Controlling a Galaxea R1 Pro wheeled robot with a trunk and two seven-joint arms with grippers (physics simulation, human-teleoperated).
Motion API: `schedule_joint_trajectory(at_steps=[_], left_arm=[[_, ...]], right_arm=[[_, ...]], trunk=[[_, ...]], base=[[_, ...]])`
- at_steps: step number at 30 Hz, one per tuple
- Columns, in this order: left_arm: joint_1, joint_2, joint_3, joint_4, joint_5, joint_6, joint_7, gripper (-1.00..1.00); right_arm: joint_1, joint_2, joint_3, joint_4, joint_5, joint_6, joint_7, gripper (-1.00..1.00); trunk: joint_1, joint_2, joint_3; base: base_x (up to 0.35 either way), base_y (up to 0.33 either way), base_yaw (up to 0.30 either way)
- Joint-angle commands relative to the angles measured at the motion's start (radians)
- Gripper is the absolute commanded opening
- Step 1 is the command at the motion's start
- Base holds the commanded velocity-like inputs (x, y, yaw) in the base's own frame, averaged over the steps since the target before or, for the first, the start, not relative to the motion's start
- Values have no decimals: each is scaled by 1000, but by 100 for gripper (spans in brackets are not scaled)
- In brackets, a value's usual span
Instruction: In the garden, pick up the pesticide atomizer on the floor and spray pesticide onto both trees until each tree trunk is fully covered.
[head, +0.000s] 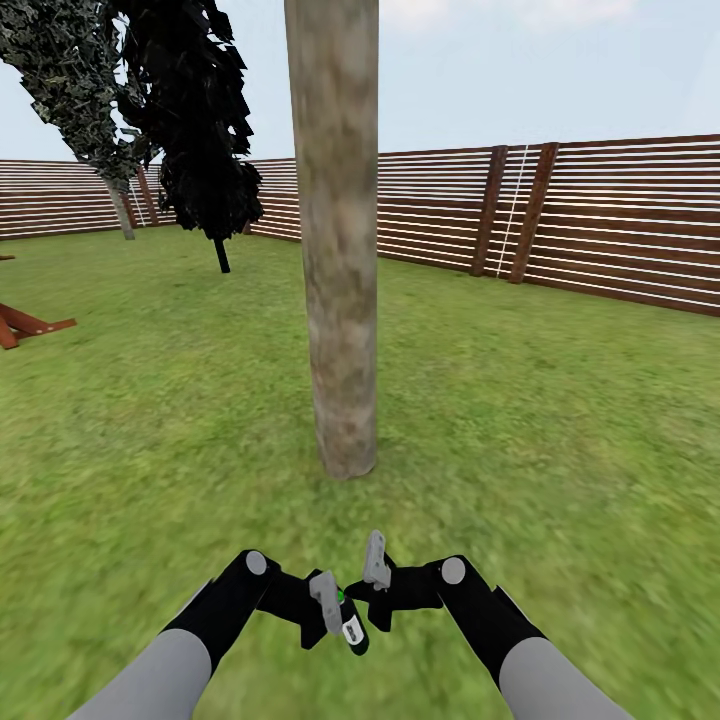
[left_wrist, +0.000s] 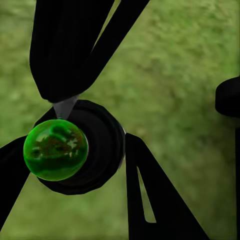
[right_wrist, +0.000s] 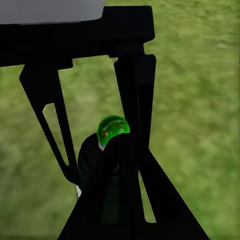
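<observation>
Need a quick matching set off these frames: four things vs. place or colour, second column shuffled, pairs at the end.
Things:
1. tree trunk
2. pesticide atomizer
3. fence
4. dark conifer

Descriptions:
A. brown horizontal slats along the lawn's far edge
B. near-black foliage, back left of the trunk
C. mottled grey-tan column, straight ahead on the grass
D. black body with a green ball on it, between the left pincer and right pincer

Pairs: 1-C, 2-D, 3-A, 4-B
</observation>
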Motion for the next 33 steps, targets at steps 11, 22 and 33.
schedule_joint_trajectory(at_steps=[11, 22, 33], left_arm=[[5, 45, -6, 15, -36, -9, 6, -100], [9, 233, -4, 16, -116, -9, 7, -100], [15, 252, 210, 317, 88, -6, 730, -100]], right_arm=[[0, 0, 0, -3, 8, -6, 1, -100], [0, 0, 0, -1, 8, -6, 1, 100], [5, -88, -10, 512, -66, -116, -1037, 100]], trunk=[[0, 0, -1], [0, 0, -1], [0, 0, -1]], base=[[0, 0, 0], [0, 0, 0], [0, 0, 0]])
